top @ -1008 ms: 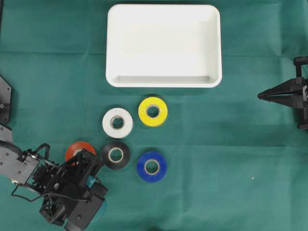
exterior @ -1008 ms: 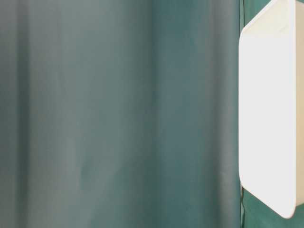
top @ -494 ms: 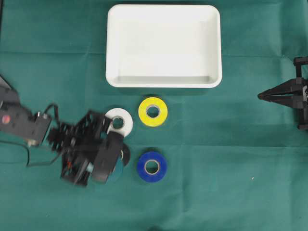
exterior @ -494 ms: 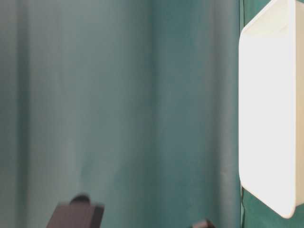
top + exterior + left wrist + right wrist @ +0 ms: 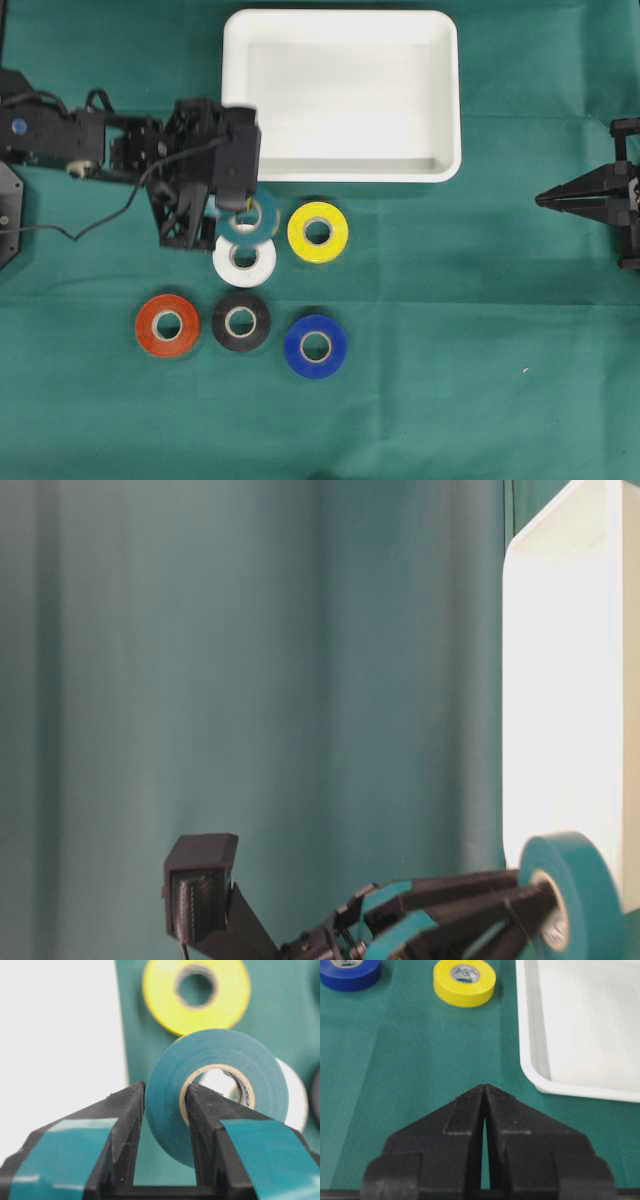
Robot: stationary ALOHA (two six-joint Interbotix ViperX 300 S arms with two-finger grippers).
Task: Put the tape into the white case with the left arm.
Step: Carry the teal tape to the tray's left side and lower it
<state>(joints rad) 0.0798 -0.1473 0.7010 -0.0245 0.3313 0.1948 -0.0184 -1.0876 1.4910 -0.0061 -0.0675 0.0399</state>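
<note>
The left gripper (image 5: 165, 1105) is clamped on the teal tape roll (image 5: 220, 1085), one finger through its core and the other against its outer face. The roll hangs in the air just beside the near rim of the white case (image 5: 340, 95), over the white tape roll (image 5: 245, 262) and next to the yellow tape roll (image 5: 318, 232). Far off to the case's right, the right gripper (image 5: 484, 1091) rests above the green cloth (image 5: 480, 350) with its fingers pressed together, holding nothing.
</note>
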